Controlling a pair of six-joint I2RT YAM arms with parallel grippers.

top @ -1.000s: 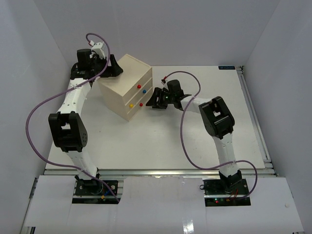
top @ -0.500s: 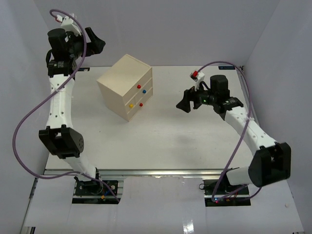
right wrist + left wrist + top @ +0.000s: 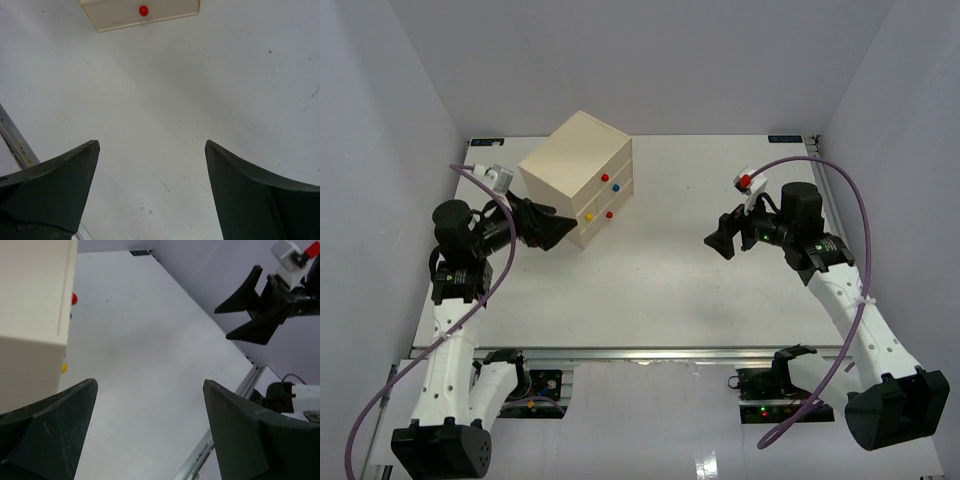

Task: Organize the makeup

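Observation:
No makeup shows in any view; the small cosmetics are out of sight. My left gripper (image 3: 552, 229) is open and empty, raised just left of the cream drawer chest (image 3: 578, 175), whose drawers look shut. In the left wrist view the left gripper (image 3: 149, 385) has its jaws wide apart over bare table, with the chest (image 3: 32, 300) at the upper left. My right gripper (image 3: 722, 236) is open and empty, raised over the table right of the chest. In the right wrist view the right gripper (image 3: 152, 145) hangs over bare table, with the chest's lower edge (image 3: 142, 12) at the top.
The chest has red, blue and yellow knobs (image 3: 610, 198) on its front. White walls enclose the table on three sides. A metal rail (image 3: 650, 352) runs along the table's near edge. The right gripper also shows in the left wrist view (image 3: 260, 307).
The left arm has swung from the back left wall to beside the chest's left front. The right arm has shifted slightly right and nearer. Both grippers stay open.

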